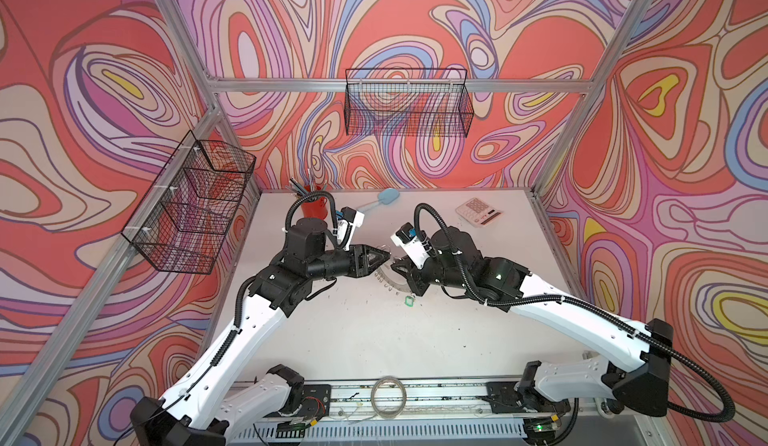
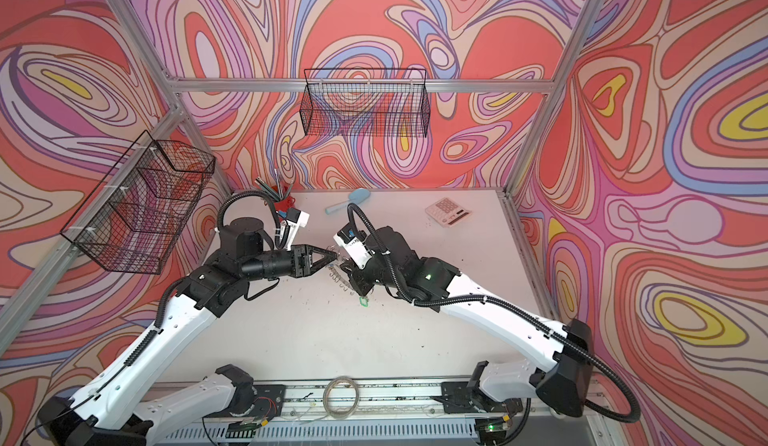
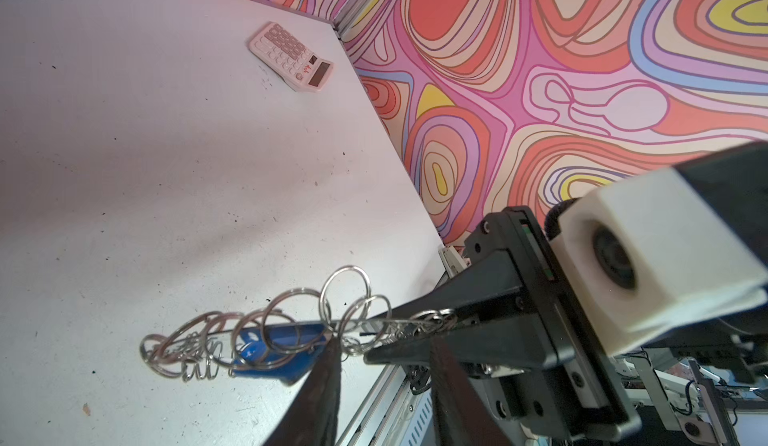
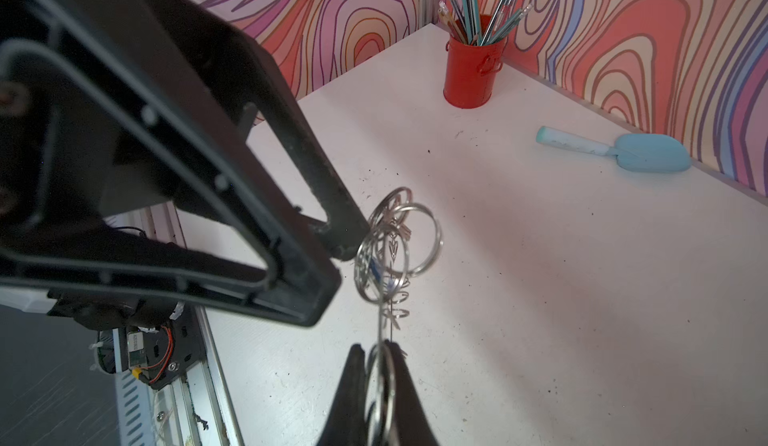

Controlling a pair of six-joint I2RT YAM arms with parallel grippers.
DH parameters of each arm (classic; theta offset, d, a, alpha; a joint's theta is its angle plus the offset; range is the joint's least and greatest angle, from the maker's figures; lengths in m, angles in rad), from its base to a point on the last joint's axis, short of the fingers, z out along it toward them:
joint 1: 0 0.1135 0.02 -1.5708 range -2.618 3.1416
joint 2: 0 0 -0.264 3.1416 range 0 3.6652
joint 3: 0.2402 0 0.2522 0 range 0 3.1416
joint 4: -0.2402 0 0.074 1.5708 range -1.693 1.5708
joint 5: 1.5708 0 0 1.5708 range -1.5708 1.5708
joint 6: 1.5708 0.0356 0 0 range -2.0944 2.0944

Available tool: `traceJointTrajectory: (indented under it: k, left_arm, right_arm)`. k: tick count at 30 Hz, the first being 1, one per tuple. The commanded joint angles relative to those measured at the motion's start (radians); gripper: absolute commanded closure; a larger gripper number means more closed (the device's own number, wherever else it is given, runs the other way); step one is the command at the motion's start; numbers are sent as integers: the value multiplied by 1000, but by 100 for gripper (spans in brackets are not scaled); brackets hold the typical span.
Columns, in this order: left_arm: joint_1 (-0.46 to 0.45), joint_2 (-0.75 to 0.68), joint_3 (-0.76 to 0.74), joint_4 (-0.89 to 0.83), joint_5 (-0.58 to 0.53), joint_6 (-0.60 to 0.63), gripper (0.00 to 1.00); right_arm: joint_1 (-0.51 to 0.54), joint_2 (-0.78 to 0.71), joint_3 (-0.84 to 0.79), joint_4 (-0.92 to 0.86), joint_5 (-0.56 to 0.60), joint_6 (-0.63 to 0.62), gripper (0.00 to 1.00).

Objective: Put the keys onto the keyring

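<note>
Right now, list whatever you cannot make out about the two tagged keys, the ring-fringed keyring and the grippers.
- Grey metal keyring: edge-on in the right wrist view, pinched by the right gripper; face unseen.
- Blue oblong plastic tag: blurred in the left wrist view, crossed by that keyring; threading unclear.
- Small green plastic tag: tiny in both top views; key unreadable.
- Left gripper: own finger covers the blue tag's end.

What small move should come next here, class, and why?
Probably close the left gripper, part open and holding no key, on the keyring: the right gripper is shut on that keyring, steadying it, and the key's blue tag sits among its rings. Whether it is threaded cannot be told.
</note>
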Motion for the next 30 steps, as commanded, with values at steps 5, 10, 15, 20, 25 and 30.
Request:
traceJointTrajectory:
  k: [5,10,15,20,25,30]
  left_arm:
    - [12,-3,13,32,27,1,63]
    - [28,-24,-14,98,68,-41,68]
    - [33,-26,-15,97,76,-40,70]
    - [38,-18,6,58,71,-15,71]
    - [92,-33,25,-29,47,1,68]
    - [112,-40,-4,-2,83,-29,66]
  right_arm:
    - [10,-33,-8,64,-23,-10,100]
    - [12,-30,-11,63,-26,-10,100]
    - [12,-32,-12,69,-24,-10,100]
    - [12,-29,-4,61,-26,-12,100]
    - [12,-39,-12,66,-17,-13,100]
    - [12,-34,-11,73,-21,-13,100]
